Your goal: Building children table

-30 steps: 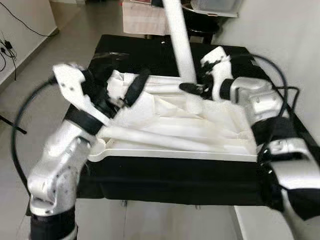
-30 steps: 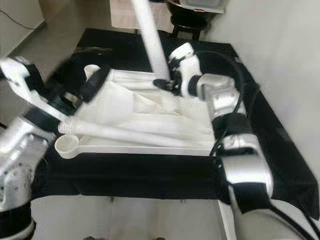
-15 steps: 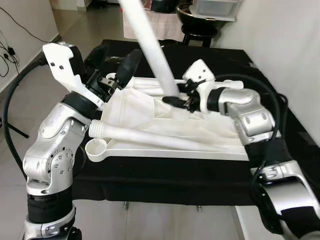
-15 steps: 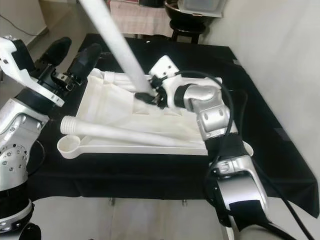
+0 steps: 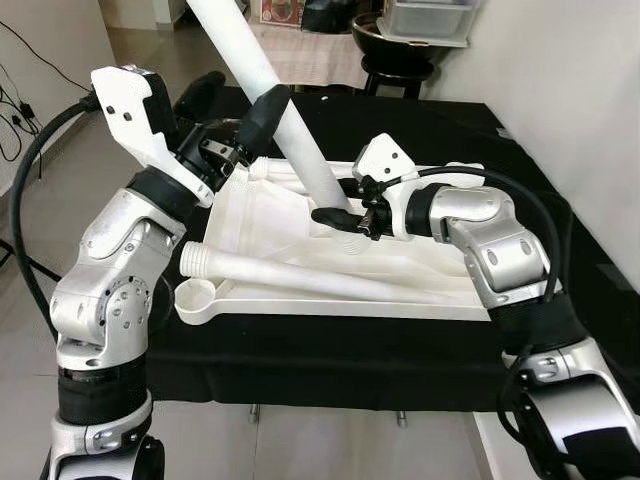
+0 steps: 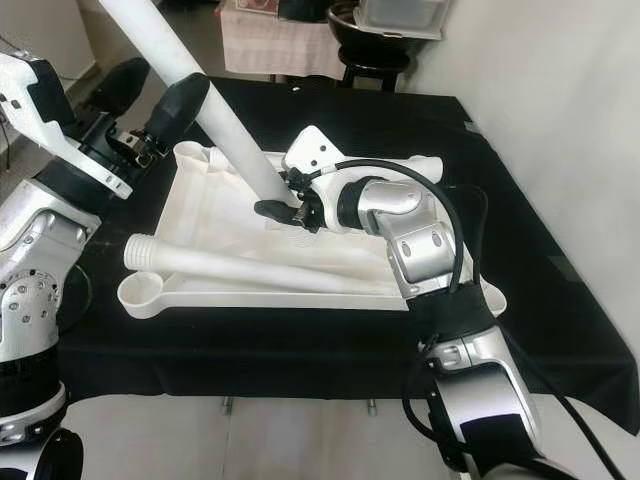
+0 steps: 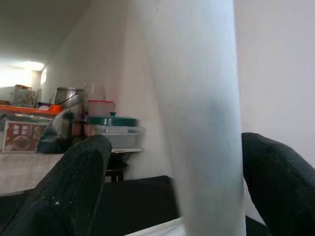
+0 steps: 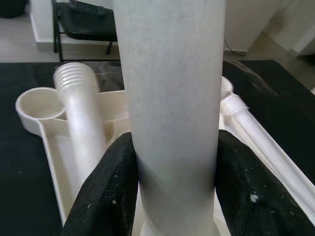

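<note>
Since half a second ago, tilted further: the white table leg (image 5: pixel 285 115) now leans more toward the robot's left, with its lower end drawn a little nearer along the upturned white tabletop (image 5: pixel 420 272). Right claw (image 5: pixel 347 218) clamped on the lower end of this leg, black fingers (image 8: pixel 110 182) pressed on both sides of the tube, close above the tray-like underside. Left claw (image 5: pixel 232 105) spread apart, one finger (image 7: pixel 74 182) on each side of the leg higher up; hard to tell if touching or only guarding. Second leg (image 5: pixel 300 277) lying loose across the tabletop, threaded end near the round corner socket (image 5: pixel 195 296). Probably the step in hand: bringing the leg end to a socket and screwing in. Best done by first standing the leg upright over the socket, so the thread does not start crooked, then closing the left claw lightly higher up for steadying, and turning slowly with little push. Beneath all, a surface under black cloth (image 6: pixel 560 300); beyond, a pale tiled floor (image 5: pixel 60 180), a white wall (image 6: pixel 540 90), a black stool (image 5: pixel 395 55) with a clear box (image 5: pixel 430 18) on top.
</note>
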`<state>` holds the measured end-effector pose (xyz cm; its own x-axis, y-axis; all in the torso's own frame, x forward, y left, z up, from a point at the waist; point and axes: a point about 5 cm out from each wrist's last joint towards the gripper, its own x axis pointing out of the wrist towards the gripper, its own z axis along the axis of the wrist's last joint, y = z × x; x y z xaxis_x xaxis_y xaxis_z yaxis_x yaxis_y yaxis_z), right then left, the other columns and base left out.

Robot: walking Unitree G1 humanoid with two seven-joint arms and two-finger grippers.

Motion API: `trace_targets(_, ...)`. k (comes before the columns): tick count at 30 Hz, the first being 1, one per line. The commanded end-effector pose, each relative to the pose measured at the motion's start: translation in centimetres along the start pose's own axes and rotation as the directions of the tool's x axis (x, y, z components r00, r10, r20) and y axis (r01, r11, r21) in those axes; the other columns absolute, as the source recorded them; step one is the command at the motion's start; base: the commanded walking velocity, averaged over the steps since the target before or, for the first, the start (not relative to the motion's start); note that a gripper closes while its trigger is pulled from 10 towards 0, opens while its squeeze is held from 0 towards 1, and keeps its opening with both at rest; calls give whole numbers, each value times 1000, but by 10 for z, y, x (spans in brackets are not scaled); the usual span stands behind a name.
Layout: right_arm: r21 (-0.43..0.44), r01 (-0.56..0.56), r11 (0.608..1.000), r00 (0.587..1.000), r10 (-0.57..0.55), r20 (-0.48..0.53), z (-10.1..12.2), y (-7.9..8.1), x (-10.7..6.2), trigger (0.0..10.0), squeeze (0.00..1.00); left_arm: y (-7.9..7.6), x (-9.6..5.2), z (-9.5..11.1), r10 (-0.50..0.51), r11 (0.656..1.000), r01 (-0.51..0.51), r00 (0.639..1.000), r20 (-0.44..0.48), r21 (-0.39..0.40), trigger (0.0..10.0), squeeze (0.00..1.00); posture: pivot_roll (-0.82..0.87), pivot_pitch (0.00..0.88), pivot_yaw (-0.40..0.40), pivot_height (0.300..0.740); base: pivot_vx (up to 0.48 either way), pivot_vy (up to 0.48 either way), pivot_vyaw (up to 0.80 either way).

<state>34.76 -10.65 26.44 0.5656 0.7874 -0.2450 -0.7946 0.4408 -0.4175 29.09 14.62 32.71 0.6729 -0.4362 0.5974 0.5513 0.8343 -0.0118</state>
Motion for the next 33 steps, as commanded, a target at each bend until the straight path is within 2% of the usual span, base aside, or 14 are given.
trace_targets(1, -9, -45, 999, 999, 45, 9, 2, 11, 5, 10000, 0, -4, 7, 1, -44, 999, 44, 999, -2, 16, 10000, 0, -257, 3, -47, 740, 0, 0, 0)
trace_targets(6, -11, -74, 997, 997, 74, 13, 3, 21, 13, 10000, 0, -6, 14, -1, -74, 997, 75, 997, -18, 26, 10000, 0, -254, 1, -46, 740, 0, 0, 0)
trace_targets(10, -11, -79, 997, 997, 80, 14, 4, 23, 14, 10000, 0, -7, 15, -2, -80, 996, 81, 997, -21, 30, 10000, 0, -254, 1, -46, 740, 0, 0, 0)
trace_targets(11, -7, -75, 997, 997, 75, 7, 4, 24, 16, 10000, 0, -6, 17, -2, -86, 996, 86, 996, -23, 33, 0, 0, -255, 0, -44, 740, 0, 0, 0)
trace_targets(13, 4, -61, 998, 998, 61, -1, 3, 24, 19, 10000, 0, -7, 19, -2, -101, 994, 102, 995, -25, 35, 0, 0, -258, 0, -42, 740, 0, 0, 0)
trace_targets(14, 29, -19, 999, 1000, 19, -6, 4, 22, 24, 10000, 0, -8, 22, -2, -129, 991, 130, 991, -27, 31, 0, 0, -259, 0, -41, 740, 0, 0, 0)
trace_targets(23, 78, 37, 996, 999, -39, 24, 6, 20, 31, 10000, 0, -12, 25, -2, -159, 987, 160, 987, -29, 25, 0, 0, -258, 0, -45, 740, 0, 0, 0)
trace_targets(25, 98, 54, 994, 997, -60, 59, 8, 19, 33, 10000, 0, -12, 25, -2, -163, 986, 164, 986, -30, 24, 0, 0, -257, 0, -47, 740, 0, 0, 0)
trace_targets(26, 99, 88, 991, 983, -103, 154, 14, 19, 35, 10000, 0, -12, 24, -2, -170, 985, 171, 985, -32, 23, 0, 0, -254, 0, -48, 740, 0, 0, 0)
trace_targets(28, 99, 88, 991, 983, -103, 154, 14, 19, 35, 10000, 0, -12, 24, -2, -170, 985, 171, 985, -32, 23, 0, 0, -254, 0, -48, 740, 0, 0, 0)
trace_targets(29, 118, 123, 985, 961, -148, 233, 20, 18, 36, 10000, 0, -12, 24, -1, -178, 984, 178, 984, -32, 21, 0, 0, -253, 0, -49, 740, 0, 0, 0)
trace_targets(30, 118, 123, 985, 961, -148, 233, 20, 18, 36, 10000, 0, -12, 24, -1, -178, 984, 178, 984, -32, 21, 0, 0, -253, 0, -49, 740, 0, 0, 0)
trace_targets(31, 173, 91, 981, 940, -142, 311, 25, 20, 38, 10000, 1000, -10, 23, 0, -184, 983, 184, 983, -26, 13, 0, 0, -248, 0, -52, 740, 0, 0, 0)
trace_targets(33, 227, 29, 973, 910, -120, 397, 33, 26, 40, 10000, 1000, -8, 23, 4, -190, 982, 191, 982, -13, -1, 0, 0, -244, 0, -54, 740, 0, 0, 0)
